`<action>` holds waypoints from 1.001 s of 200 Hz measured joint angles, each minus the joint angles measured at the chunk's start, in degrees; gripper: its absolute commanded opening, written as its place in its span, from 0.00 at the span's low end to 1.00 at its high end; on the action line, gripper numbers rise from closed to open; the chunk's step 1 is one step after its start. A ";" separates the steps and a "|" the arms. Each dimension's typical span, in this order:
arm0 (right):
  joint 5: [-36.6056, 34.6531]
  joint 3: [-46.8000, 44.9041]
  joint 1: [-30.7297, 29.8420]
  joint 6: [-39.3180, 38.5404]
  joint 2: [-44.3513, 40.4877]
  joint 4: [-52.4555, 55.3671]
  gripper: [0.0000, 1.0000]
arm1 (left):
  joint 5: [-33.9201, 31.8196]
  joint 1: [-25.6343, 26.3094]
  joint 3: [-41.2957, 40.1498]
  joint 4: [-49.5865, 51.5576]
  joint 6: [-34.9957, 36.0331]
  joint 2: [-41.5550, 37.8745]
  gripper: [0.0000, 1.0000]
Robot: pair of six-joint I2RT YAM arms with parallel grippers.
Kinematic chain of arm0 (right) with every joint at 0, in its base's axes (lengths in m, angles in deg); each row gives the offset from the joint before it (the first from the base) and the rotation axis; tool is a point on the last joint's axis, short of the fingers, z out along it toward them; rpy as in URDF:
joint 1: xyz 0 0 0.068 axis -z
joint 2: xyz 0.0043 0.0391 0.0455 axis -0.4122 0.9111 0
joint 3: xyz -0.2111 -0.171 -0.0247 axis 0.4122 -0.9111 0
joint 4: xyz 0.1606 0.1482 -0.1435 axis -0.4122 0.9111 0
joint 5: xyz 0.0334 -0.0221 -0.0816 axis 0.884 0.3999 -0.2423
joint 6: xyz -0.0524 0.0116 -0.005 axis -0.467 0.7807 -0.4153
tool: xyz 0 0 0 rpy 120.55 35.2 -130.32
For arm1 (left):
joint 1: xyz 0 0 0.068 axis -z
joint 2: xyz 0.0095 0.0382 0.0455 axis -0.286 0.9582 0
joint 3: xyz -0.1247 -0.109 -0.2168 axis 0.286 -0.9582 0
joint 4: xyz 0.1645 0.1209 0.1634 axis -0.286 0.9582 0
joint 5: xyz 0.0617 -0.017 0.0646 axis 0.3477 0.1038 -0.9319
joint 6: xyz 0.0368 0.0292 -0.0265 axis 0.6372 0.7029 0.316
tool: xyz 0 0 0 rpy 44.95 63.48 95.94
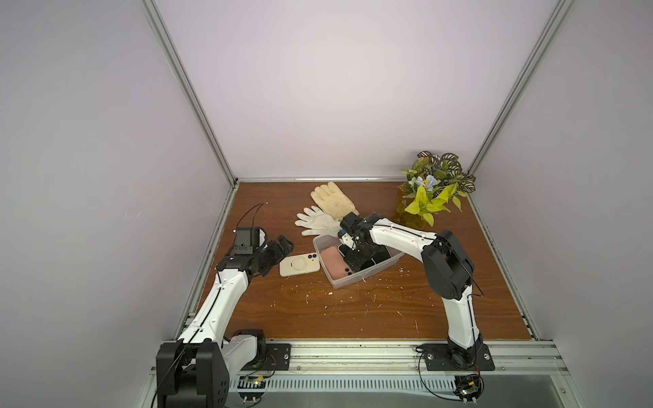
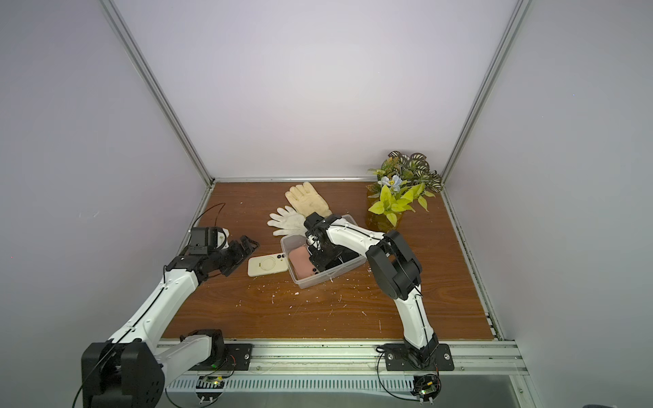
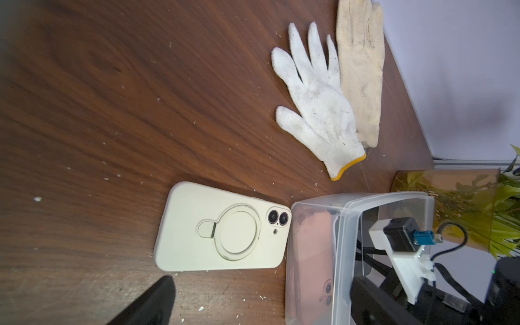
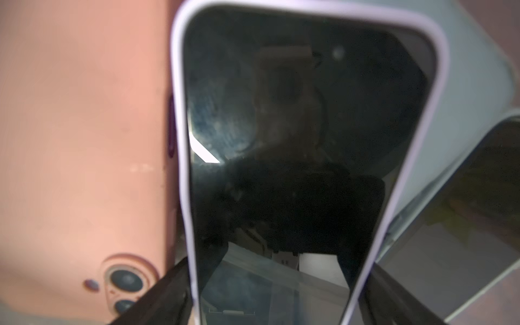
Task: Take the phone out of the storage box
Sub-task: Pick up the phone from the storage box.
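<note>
The storage box (image 1: 371, 270) sits in the middle of the desk (image 1: 353, 318), near a white glove (image 1: 318, 222). The right end effector (image 4: 278, 264) is lowered inside the box. Its jaws stand wide, one finger at each long edge of a lilac-cased phone (image 4: 295, 126) lying screen up; whether they clamp it cannot be determined. A pink phone (image 4: 84, 140) lies camera side up just beside it, also in the box. A cream phone (image 1: 299, 265) lies on the desk, outside the box and just beside its wall. The left end effector (image 1: 279, 252) hovers near the cream phone, fully open and empty.
</note>
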 measured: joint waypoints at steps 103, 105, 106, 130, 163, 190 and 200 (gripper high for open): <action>-6.56 -0.28 -0.22 0.26 -9.53 0.55 0.65 | 9.25 0.39 3.26 -5.75 -1.09 2.95 1.00; -6.62 -0.28 -0.22 0.22 -9.86 0.55 0.65 | 9.57 0.48 3.26 -6.19 -1.25 3.04 1.00; -6.69 -0.28 -0.22 0.20 -10.12 0.55 0.65 | 9.68 0.50 3.26 -6.36 -1.29 3.06 1.00; -6.36 1.14 -0.22 -0.85 -14.73 1.31 0.65 | 14.14 3.32 3.65 -11.61 -2.27 5.29 1.00; -2.16 5.01 -0.70 -2.32 -18.43 1.88 0.65 | 18.97 9.31 7.45 -17.31 -2.95 10.58 0.98; 0.63 6.40 -2.84 -3.17 -20.28 2.16 0.65 | 21.27 12.20 9.73 -21.29 -3.65 12.76 0.95; 1.27 6.67 -3.87 -3.41 -20.52 2.34 0.65 | 22.12 12.68 9.90 -22.67 -4.04 13.05 0.94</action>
